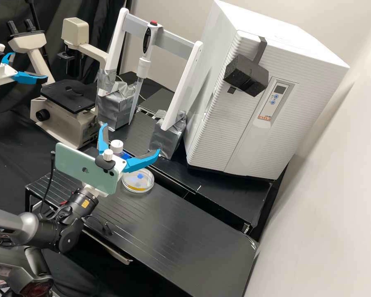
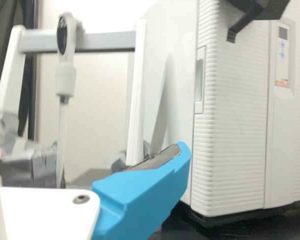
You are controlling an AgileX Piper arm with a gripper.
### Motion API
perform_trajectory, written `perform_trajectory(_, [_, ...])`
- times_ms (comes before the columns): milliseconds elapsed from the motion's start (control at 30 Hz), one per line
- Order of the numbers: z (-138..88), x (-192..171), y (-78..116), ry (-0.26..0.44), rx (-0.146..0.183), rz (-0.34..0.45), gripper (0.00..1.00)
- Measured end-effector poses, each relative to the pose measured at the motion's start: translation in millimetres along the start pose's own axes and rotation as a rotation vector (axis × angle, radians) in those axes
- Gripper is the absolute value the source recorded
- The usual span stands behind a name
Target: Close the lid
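My gripper point(image 1: 132, 138) stands open over the back left of the near bench, its two blue fingers spread wide with nothing held. A white cap point(image 1: 116, 146) shows between the finger bases, with something blue point(image 1: 125, 156) just below it; the gripper hides most of what the cap belongs to. Beside and below the right-hand finger lies a round clear dish point(image 1: 138, 180) with a blue spot and a yellow band; I cannot tell whether a lid is on it. In the wrist view, one blue finger point(image 2: 145, 192) points towards the white cabinet's side.
The white cabinet point(image 1: 251, 136) stands on the back bench point(image 1: 218, 189), with a black block point(image 1: 246, 75) on its front. Left of it, a white frame point(image 1: 183, 88) holds a pipette point(image 1: 144, 66). A microscope point(image 1: 66, 119) and another arm's gripper are at the left.
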Motion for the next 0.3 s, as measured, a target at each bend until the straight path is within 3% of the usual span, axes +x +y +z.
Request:
perform_trajectory(133, [-7, 4, -3.5, 0.041, 0.067, 0.000, 1.00])
perform_trajectory(300, [-13, 9, -9.3, 0.075, 0.068, -0.029, 1.00])
